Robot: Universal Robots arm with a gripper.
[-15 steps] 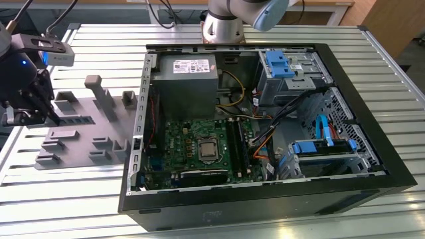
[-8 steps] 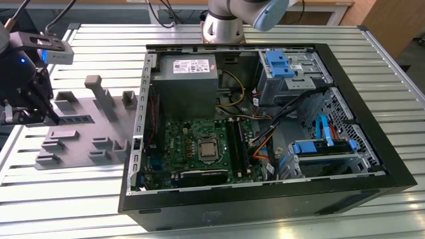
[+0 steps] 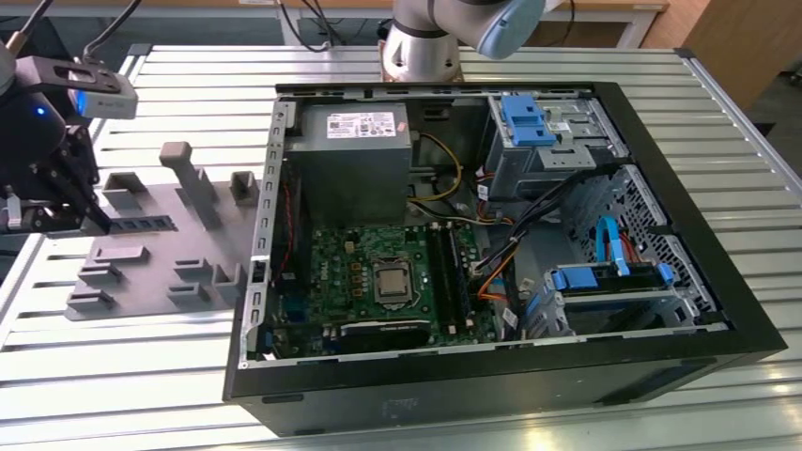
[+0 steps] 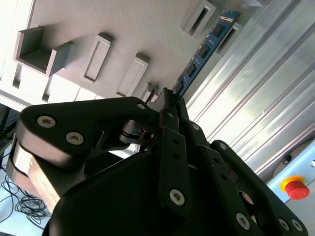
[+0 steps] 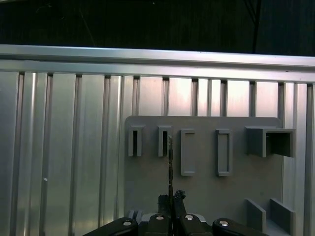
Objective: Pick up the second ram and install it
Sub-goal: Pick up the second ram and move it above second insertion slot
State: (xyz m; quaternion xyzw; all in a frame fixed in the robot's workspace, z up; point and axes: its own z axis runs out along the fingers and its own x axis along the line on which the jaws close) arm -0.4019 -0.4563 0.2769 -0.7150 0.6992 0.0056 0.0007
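Gripping the second ram [image 4: 202, 51] at the grey holder tray [image 3: 145, 272], your fingers [image 4: 172, 132] are shut on it; seating it in the motherboard [image 3: 338, 272] is not yet done.

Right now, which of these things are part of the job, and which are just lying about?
Part of the job: the second ram; the gripper shut on its end; the grey holder tray by it; the black slot rails on the motherboard.

Just lying about: power supply; blue drive brackets; red button.
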